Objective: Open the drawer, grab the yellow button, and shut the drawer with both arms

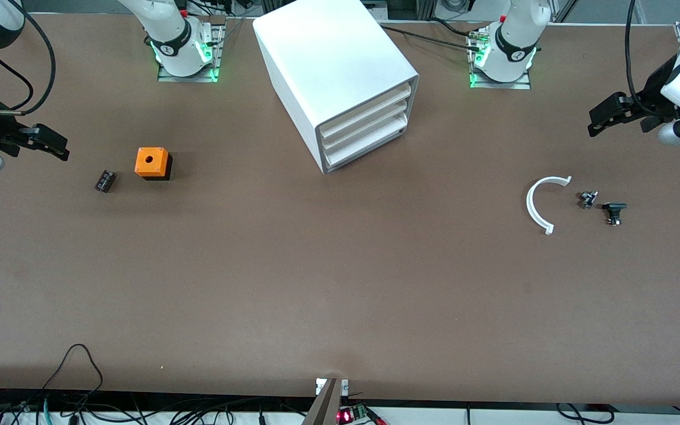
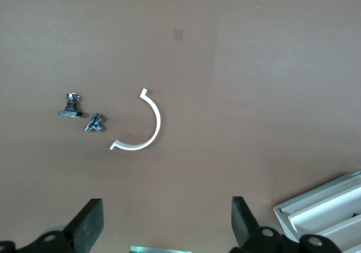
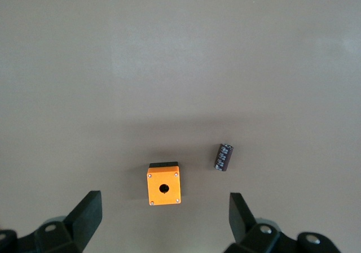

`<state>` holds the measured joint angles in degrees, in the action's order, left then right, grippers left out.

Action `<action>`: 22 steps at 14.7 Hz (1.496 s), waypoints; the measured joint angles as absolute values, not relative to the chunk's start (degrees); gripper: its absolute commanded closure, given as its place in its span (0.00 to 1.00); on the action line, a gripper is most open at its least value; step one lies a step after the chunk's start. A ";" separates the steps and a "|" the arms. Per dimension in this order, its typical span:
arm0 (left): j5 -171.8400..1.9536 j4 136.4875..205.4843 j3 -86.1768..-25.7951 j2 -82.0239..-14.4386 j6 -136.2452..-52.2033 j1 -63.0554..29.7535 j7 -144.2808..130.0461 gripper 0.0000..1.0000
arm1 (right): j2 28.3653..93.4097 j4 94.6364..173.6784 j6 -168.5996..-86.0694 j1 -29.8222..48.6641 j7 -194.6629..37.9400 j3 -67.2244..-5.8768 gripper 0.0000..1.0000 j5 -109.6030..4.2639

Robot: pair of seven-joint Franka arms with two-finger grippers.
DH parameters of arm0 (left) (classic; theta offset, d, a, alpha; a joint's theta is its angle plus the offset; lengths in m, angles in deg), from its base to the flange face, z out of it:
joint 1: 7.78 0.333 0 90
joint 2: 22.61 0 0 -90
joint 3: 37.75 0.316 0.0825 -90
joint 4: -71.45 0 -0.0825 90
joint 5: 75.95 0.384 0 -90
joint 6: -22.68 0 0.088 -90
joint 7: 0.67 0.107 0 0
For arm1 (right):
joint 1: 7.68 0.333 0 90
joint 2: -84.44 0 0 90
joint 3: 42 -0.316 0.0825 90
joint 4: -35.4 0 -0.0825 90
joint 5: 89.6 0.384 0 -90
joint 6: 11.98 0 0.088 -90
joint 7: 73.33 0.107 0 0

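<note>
The large white box-shaped plastic cabinet stands on the brown bench between the two arm bases. Its uppermost shallow white drawer sits pushed in, flush with the two below it. The button is not visible in any view.

The left pincer hangs at the left arm's end of the bench, fingers spread wide, holding nothing. It is well apart from the cabinet; the left wrist view catches only a corner of the drawer fronts. Near this pincer lie a white plastic half-ring, a small metal fitting and a small black clamp piece.

The right pincer hangs at the right arm's end, also wide open and empty, well apart from the cabinet. Near it rest an orange cube with a hole and a small dark ridged block.
</note>
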<state>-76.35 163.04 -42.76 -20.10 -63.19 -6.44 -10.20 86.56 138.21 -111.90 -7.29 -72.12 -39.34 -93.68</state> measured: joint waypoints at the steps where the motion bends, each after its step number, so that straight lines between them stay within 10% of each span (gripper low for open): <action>1: -76.35 163.04 -42.77 -20.10 -63.19 -6.44 -10.20 0.00 | 86.57 138.21 -111.90 -7.29 -72.12 -39.42 0.00 -93.68; 22: -76.32 161.46 -43.34 -21.38 -63.30 -7.08 -10.20 0.00 | 86.57 138.35 -111.99 -7.33 -72.12 -38.11 0.00 -93.68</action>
<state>-76.32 161.46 -43.34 -21.38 -63.30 -7.08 -10.20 86.57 138.35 -111.99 -7.33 -72.12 -38.11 -93.68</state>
